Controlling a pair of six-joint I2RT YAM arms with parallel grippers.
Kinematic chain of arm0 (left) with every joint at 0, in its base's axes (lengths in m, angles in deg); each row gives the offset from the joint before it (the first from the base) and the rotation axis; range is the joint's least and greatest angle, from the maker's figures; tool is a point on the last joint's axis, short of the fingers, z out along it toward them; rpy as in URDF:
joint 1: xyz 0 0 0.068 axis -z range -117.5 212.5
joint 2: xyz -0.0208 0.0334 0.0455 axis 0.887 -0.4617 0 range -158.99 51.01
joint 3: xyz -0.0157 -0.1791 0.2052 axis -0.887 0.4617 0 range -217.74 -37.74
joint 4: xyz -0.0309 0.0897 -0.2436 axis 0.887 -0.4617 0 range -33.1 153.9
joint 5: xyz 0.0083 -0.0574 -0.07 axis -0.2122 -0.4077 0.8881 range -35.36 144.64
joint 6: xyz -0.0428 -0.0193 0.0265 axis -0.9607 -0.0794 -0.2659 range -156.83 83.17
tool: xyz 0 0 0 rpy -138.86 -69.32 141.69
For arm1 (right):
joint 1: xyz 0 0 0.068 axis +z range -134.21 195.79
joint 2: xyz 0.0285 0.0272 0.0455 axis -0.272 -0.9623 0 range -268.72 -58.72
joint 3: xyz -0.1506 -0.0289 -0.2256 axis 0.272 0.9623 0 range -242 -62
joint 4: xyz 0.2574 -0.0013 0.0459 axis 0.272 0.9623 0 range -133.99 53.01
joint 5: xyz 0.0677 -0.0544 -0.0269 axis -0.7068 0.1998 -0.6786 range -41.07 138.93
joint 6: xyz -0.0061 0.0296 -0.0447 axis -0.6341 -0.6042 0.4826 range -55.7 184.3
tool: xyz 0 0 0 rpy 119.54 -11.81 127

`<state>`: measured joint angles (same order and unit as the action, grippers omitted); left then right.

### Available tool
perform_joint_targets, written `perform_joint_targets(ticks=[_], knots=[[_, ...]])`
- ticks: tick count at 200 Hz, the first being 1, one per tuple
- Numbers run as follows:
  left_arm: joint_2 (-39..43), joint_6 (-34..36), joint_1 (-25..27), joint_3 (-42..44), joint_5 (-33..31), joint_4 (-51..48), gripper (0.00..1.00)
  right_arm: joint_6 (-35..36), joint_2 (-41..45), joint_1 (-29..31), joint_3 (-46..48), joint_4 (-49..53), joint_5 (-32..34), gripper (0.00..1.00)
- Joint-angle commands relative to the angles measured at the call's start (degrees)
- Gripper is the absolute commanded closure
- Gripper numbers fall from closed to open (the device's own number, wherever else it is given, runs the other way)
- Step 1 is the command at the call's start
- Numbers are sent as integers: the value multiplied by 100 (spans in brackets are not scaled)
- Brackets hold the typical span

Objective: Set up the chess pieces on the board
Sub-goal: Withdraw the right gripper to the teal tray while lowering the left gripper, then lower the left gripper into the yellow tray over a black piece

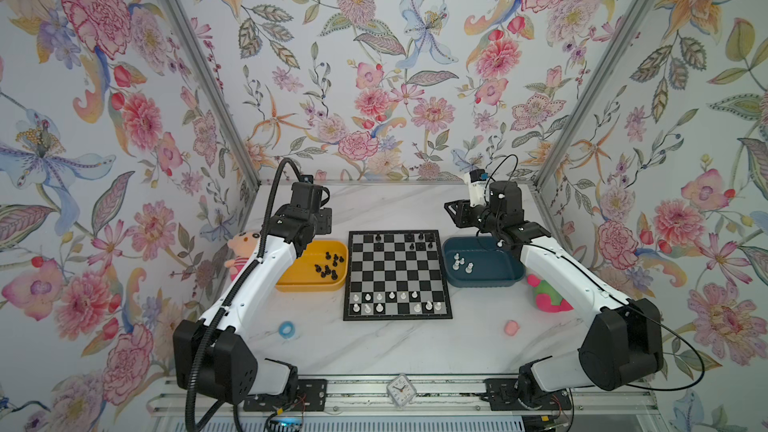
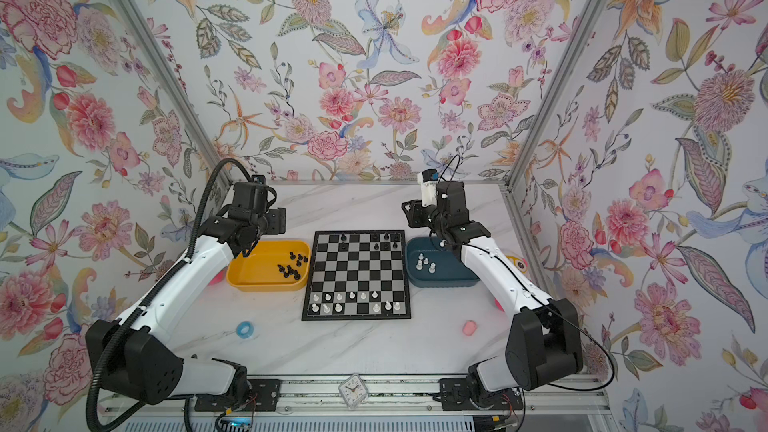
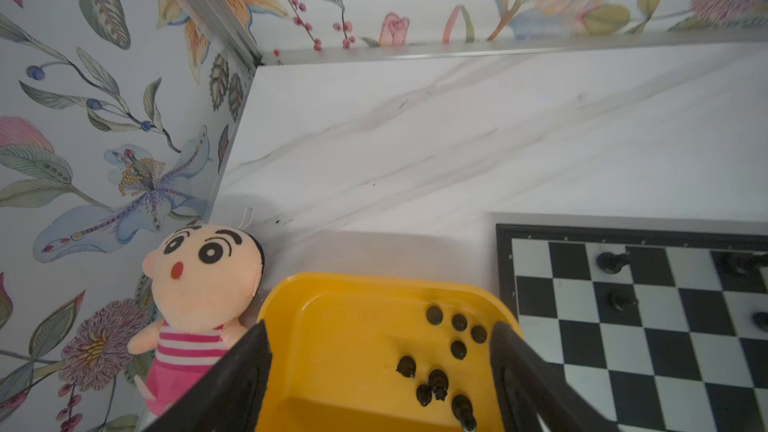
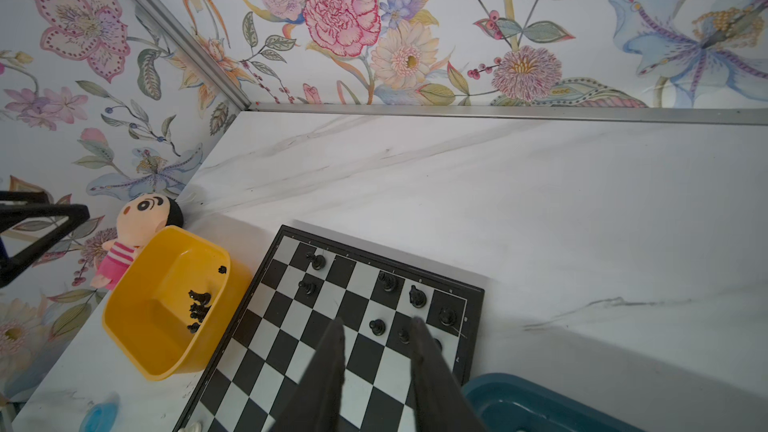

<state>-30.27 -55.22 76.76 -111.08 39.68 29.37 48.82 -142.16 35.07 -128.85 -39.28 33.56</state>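
Left gripper [image 3: 380, 326] spread wide over black pieces [image 3: 438, 380] in the yellow tray [image 3: 374, 279], probably for a grab; right gripper [image 4: 377, 324] half-closed, empty.

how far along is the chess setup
Partway. White pieces fill most of the board's near rows; several black pieces stand on far rows. Nothing in hand: left gripper open over the yellow tray, right gripper only partly open, raised near the board. Remaining: black pieces there, white ones in the blue tray.

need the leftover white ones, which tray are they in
The blue tray, right of the board: its white pieces are pale against the dark floor. The yellow tray, left of the board, holds only black pieces.
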Motion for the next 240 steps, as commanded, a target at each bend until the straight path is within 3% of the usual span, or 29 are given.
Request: perform_joint_targets(ticks=[1,99,240], knots=[[-123,169,-287,83,380,-457,17,-89,91,156,-306,-18,437,72],[-559,237,-520,791,1061,101,21,171,447,352,-284,382,1220,71],[-1246,275,-624,703,1499,138,37,250,-188,305,-809,655,1125,71]])
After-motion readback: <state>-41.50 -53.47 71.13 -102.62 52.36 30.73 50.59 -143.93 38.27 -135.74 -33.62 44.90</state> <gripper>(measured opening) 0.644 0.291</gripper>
